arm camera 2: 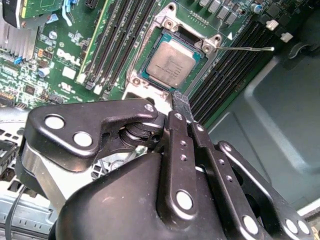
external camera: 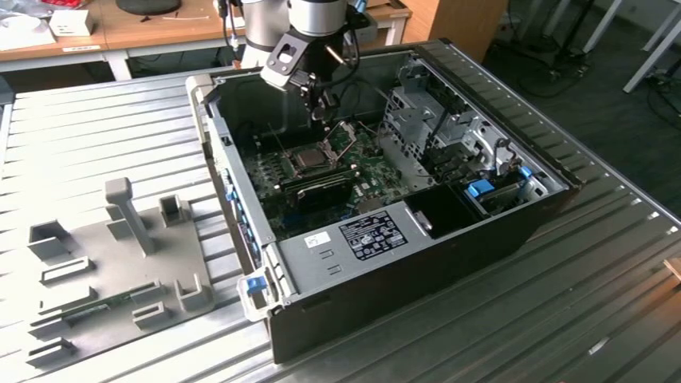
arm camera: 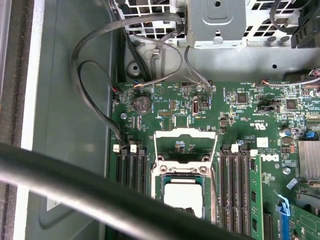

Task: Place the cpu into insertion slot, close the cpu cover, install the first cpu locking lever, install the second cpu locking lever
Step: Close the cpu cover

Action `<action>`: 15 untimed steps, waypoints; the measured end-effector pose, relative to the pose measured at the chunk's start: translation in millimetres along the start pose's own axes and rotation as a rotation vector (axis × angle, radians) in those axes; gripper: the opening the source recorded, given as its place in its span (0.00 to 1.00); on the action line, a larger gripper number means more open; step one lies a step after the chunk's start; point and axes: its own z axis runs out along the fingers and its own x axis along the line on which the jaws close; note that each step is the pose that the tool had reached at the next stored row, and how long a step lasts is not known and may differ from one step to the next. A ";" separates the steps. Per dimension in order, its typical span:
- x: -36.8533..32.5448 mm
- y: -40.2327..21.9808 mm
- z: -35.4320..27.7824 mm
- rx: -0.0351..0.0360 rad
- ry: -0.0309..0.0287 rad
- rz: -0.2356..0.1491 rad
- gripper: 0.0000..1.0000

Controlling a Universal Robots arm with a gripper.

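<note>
Second wrist view, gripper: the black link-jointed metal gripper (arm camera 2: 181, 104) has its fingertips drawn together with nothing between them. The tip hangs near one edge of the socket and looks clear of the chip.
Exterior view, gripper: the gripper (external camera: 319, 108) hangs from the arm into the open case, above the board and close to the raised frame.
Cpu: the small flat square cpu with a dull grey-brown metal top (arm camera 2: 172, 64) (arm camera: 184, 197) (external camera: 312, 160) lies flat inside the socket, already placed.
Insertion slot: the square insertion slot with a silvery metal rim (arm camera 2: 141, 81) (arm camera: 161, 172) surrounds the chip on all sides.
Cpu cover: the thin silvery square cpu cover with a cut-out middle (arm camera: 186, 133) (external camera: 343, 136) is swung open on its hinge, away from the chip, and green board shows through its opening.
Lever: a thin silvery wire lever (arm camera 2: 247, 49) runs out from a corner of the socket over the memory slots, not latched down.
Memory slots: long black memory slots (arm camera 2: 120, 40) (arm camera: 235, 185) flank the socket on two sides.
Board: the green circuit board (arm camera: 240, 110) carries a round silver coin battery (arm camera: 142, 104).
Cables: black looped cables (arm camera: 95, 75) lie beside the board.
Case: the black open-sided computer case (external camera: 426, 271) lies on a ribbed grey metal table (external camera: 107, 120).
Fixture: a grey plate with upright blocks (external camera: 107, 255) sits on the exterior view's left, well apart from the case.
</note>
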 end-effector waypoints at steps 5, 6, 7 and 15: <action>0.0 0.1 -0.9 -0.0001 0.0002 0.000 0.10; 0.0 0.1 -1.1 0.0000 0.0000 0.000 0.10; 0.0 0.1 -1.1 0.0000 0.0000 0.000 0.10; 0.0 2.9 -1.0 0.0000 -0.0001 0.000 0.10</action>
